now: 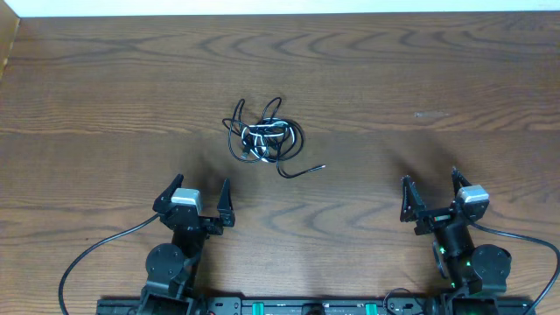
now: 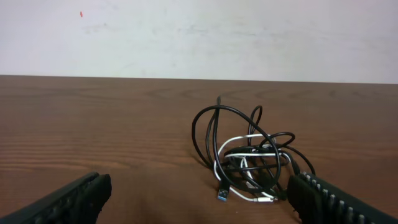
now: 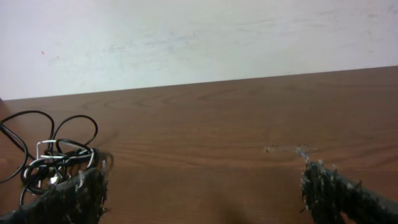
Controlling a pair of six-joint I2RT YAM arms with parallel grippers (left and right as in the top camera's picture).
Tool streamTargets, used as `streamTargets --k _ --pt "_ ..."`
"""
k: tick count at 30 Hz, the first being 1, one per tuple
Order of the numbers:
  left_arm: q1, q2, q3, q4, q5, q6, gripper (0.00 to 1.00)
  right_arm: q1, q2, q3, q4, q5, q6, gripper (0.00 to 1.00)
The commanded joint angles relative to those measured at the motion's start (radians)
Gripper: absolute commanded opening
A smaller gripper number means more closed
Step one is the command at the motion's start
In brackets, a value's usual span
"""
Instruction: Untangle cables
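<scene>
The cables [image 1: 264, 138] lie as one knotted bundle on the wooden table, a little left of centre: black loops wound around a white cord. In the left wrist view the cables [image 2: 249, 158] sit just ahead and to the right, a blue-tipped plug [image 2: 222, 194] pointing toward me. The right wrist view catches the cables [image 3: 53, 155] at its far left. My left gripper [image 1: 194, 196] stands open near the front edge, below and left of the bundle, holding nothing. My right gripper [image 1: 431, 189] is open too, far to the right of the bundle.
A loose black cable end [image 1: 304, 170] trails right from the bundle. Thick black arm cords [image 1: 96, 249] curve from both grippers out toward the near corners. The table's far edge [image 1: 280, 15] meets a white wall. A pale scuff [image 1: 430, 115] marks the wood at right.
</scene>
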Motion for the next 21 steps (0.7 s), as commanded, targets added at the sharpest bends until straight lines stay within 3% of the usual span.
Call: streamTargets --k 1,21 --pt "0.003 -0.003 -0.017 -0.042 -0.024 0.003 0.96 0.004 -0.008 -0.001 -0.005 0.011 -0.015 0.99" --pt "0.002 0.013 -0.017 -0.041 -0.024 0.003 0.96 0.004 -0.008 -0.001 -0.005 0.011 -0.015 0.99"
